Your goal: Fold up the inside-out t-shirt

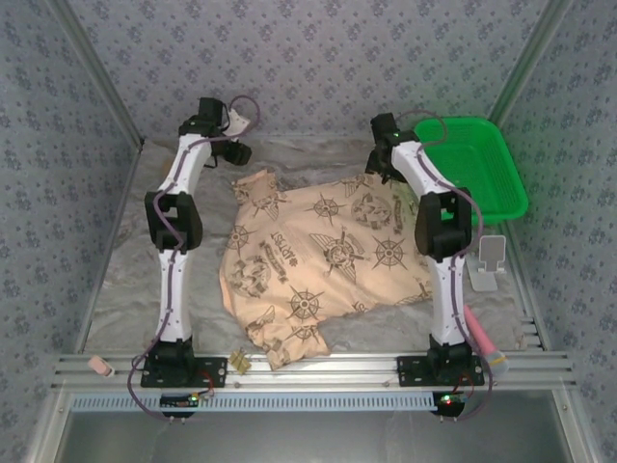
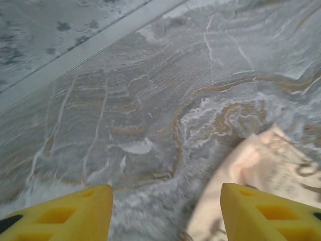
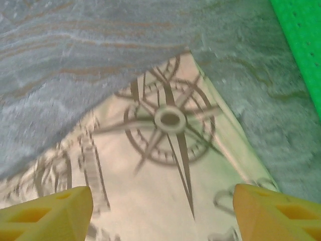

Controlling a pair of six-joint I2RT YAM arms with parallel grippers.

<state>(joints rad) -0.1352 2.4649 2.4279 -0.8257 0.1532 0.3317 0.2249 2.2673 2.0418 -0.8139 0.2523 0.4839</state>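
The inside-out t-shirt (image 1: pixel 323 256) lies spread on the table's middle, tan with dark compass prints facing up. My left gripper (image 1: pixel 234 152) hovers at the far left, just beyond the shirt's far-left corner. In the left wrist view its yellow fingers (image 2: pixel 70 213) stand apart, open (image 2: pixel 165 216), with bare table between them and a pale shirt edge (image 2: pixel 271 170) by the right finger. My right gripper (image 1: pixel 379 166) is over the shirt's far-right corner. In the right wrist view it is open (image 3: pixel 163 216) above a compass print (image 3: pixel 170 120), holding nothing.
A green plastic basket (image 1: pixel 472 169) sits at the far right, its rim (image 3: pixel 301 50) close to the right gripper. A white stand (image 1: pixel 489 262) and a pink tool (image 1: pixel 482 338) lie by the right arm. Small bits (image 1: pixel 238 362) rest on the front rail.
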